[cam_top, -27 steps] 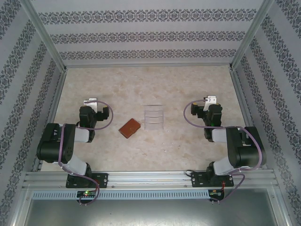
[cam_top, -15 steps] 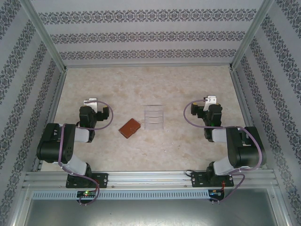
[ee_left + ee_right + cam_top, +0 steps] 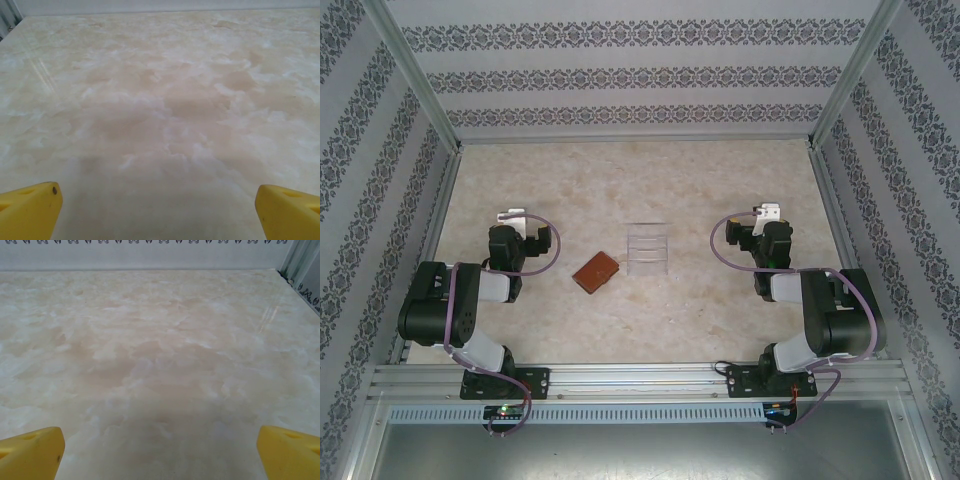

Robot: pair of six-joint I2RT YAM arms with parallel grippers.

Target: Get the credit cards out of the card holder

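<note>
Take the overhead view as your clock, with 12 o'clock at the far wall. The small reddish-brown leather card holder [image 3: 597, 271] lies flat on the pale marbled beige table [image 3: 650, 180], a little toward 8 o'clock from the middle of the surface and turned at a slant to the table edges. From this height it looks folded shut, though the view is too coarse for you to be sure, and what it carries is hidden.

Just beside it, at its 2 o'clock, stands the clear see-through plastic tray [image 3: 648, 249]. The two are close but apart, with a strip of bare table between them.

Your left gripper [image 3: 512, 216] sits at 9 o'clock of the scene, pointing toward 12 o'clock, with the card holder at its 4 o'clock and well apart from it. In the left wrist view, the left gripper [image 3: 159, 205] has its yellow fingers [image 3: 30, 207] spread to the two bottom corners, and there is plain marbled tabletop between them. It is wide open and holds nothing.

Your right gripper [image 3: 769, 211] mirrors it at 3 o'clock, also aimed toward 12 o'clock, with the tray off toward its 8 o'clock and the card holder beyond that. In the right wrist view, the right gripper [image 3: 160, 445] has its yellow fingers [image 3: 287, 447] just as far apart over bare table. It too is wide open and grips nothing.

Both arms are folded back near their bases at 6 o'clock. A purple cable [image 3: 542, 262] loops beside the left wrist.
</note>
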